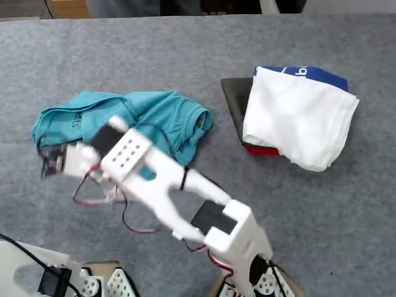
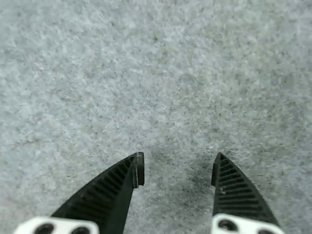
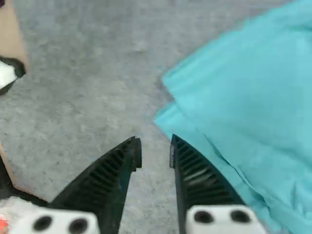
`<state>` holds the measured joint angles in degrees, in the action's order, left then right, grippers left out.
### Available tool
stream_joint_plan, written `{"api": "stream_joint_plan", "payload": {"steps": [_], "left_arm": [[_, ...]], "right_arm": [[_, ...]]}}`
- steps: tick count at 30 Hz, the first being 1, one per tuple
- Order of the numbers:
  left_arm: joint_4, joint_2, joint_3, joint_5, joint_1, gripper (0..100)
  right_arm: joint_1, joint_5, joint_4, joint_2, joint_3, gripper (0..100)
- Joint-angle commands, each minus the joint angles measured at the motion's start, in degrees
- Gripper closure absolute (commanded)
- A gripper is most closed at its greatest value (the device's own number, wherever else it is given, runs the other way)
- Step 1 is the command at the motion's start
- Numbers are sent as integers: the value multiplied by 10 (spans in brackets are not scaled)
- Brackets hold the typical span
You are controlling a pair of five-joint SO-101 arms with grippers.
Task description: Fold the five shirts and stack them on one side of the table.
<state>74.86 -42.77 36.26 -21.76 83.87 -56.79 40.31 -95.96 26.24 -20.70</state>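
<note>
The grey table (image 1: 322, 210) carries two groups of cloth, well apart. On the right lies the stack (image 1: 291, 124). A white shirt (image 1: 300, 117) is on top, a blue shirt (image 1: 309, 72) peeks out at its far edge, a red shirt (image 1: 263, 150) at its near edge, and a dark shirt (image 1: 234, 99) juts out to the left underneath. That looks like four folded shirts parked on one side, which leaves room to work on the other side.

The right arm (image 1: 167, 179) stretches from its base at the near edge diagonally across to the left. It passes over the near part of the teal shirt (image 1: 154, 111), which is the one shirt not yet folded. It lies crumpled and bunched left of centre, with no flat outline.

The right claw (image 1: 52, 162) is moving by the middle of that shirt's near edge. In its wrist view the jaws stand a narrow gap apart with nothing between them. They are low over bare table, just beside the shirt's hem, probably on their way to take an edge and spread the cloth.

The left arm (image 1: 37, 272) is tucked at the near left corner. The left claw (image 2: 178, 168) is spread wide over bare table, released and out of the way.
</note>
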Motion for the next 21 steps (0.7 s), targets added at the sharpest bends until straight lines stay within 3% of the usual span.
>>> {"api": "stream_joint_plan", "payload": {"steps": [1,8,16,21], "left_arm": [[3,10,29,-4,-9,761],[2,10,29,-4,-3,761],[2,10,29,-4,1,761],[2,10,29,-4,1,761]], "right_arm": [[-33,11,19,-22,19,838],[-39,13,60,12,16,686],[-32,17,82,58,20,714],[-29,33,93,91,19,785]]}}
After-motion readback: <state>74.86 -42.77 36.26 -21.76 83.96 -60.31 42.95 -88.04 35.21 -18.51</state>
